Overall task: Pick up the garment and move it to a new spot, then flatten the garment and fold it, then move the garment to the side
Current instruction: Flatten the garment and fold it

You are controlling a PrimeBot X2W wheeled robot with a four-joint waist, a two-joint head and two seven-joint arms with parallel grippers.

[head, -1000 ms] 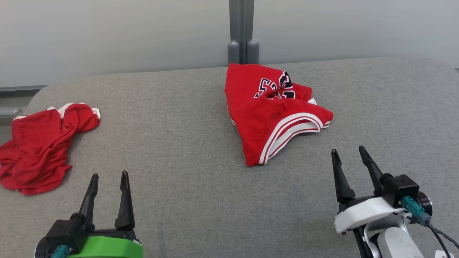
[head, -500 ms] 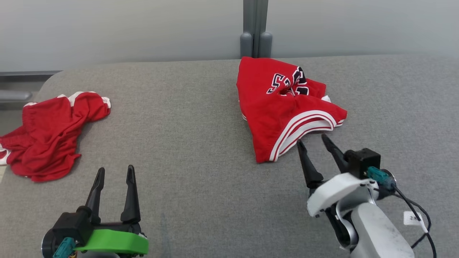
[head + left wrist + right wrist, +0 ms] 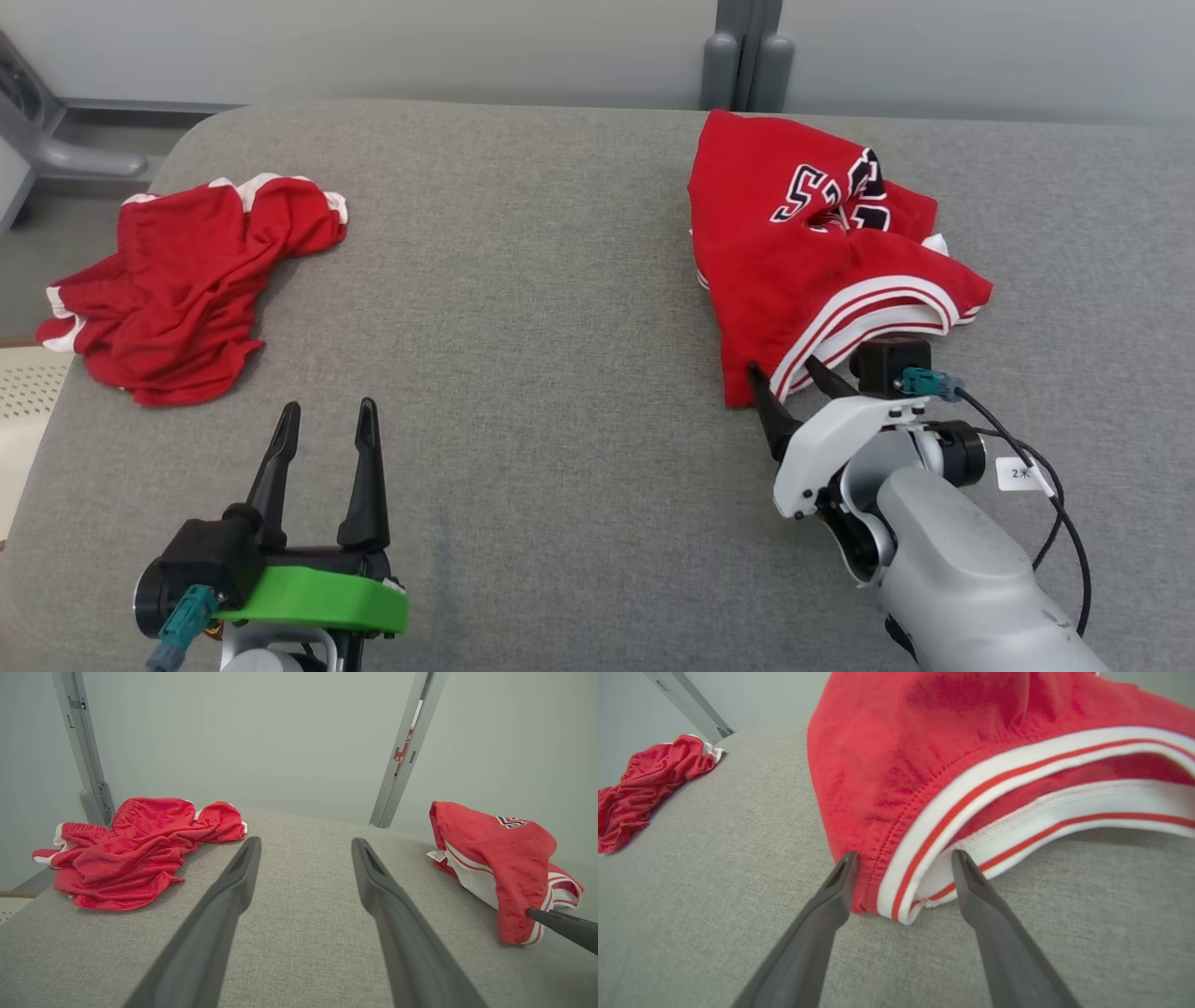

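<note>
Red jersey (image 3: 822, 271) by table (image 3: 560, 327) far edge; hem corner between right gripper (image 3: 781, 366)'s 2 spread fingers, unpinched; left gripper (image 3: 329, 404) spread, well apart.

The left gripper (image 3: 306, 841), fingers apart, has crumpled red shorts (image 3: 135, 849) at its left, a red jersey (image 3: 495, 858) at its right.
</note>
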